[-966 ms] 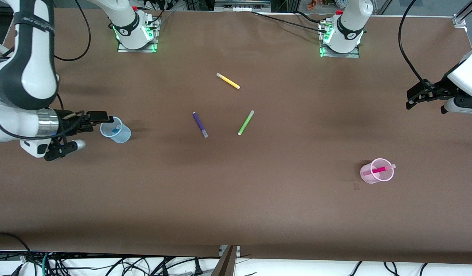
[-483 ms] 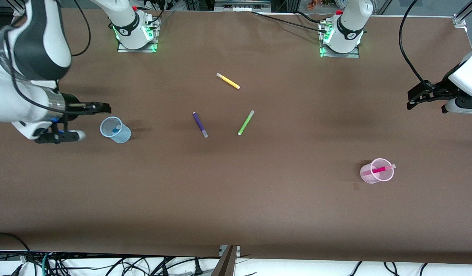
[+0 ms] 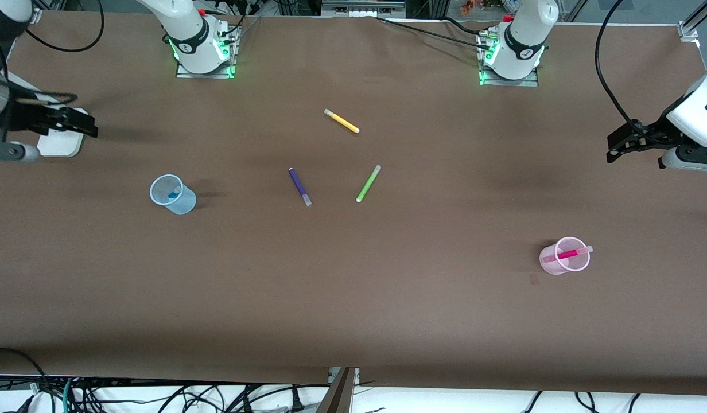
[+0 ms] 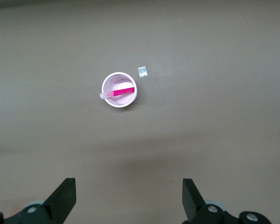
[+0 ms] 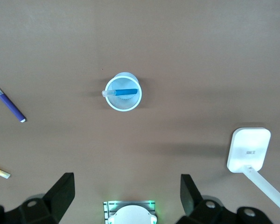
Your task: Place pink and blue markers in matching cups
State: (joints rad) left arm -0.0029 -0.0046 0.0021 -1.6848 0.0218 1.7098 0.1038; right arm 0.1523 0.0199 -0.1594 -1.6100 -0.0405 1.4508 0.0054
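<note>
A pale blue cup (image 3: pixel 185 203) stands upright toward the right arm's end of the table, and the blue marker (image 3: pixel 173 195) leans inside it. The right wrist view shows this cup (image 5: pixel 130 106) and marker (image 5: pixel 125 92) from above. A pale pink cup (image 3: pixel 549 263) stands toward the left arm's end, nearer the front camera, holding the pink marker (image 3: pixel 569 253), whose pale cap pokes over the rim. Cup (image 4: pixel 126 103) and marker (image 4: pixel 119 92) appear in the left wrist view. My right gripper (image 3: pixel 84 125) (image 5: pixel 127 191) hangs open and empty, well clear of the blue cup. My left gripper (image 3: pixel 616 148) (image 4: pixel 129 196) is open and empty too, high over the table's end.
Three loose markers lie mid-table: purple (image 3: pixel 299 186), lime-green (image 3: pixel 368 183) and yellow (image 3: pixel 341 121), farthest from the camera. A white flat device (image 3: pixel 61 144) lies under the right gripper. A small tape square (image 4: pixel 142 72) sits beside the pink cup.
My right arm has drawn back from the blue cup, rising and swinging toward its end of the table. The blue marker stays in the cup. The left arm has barely shifted.
</note>
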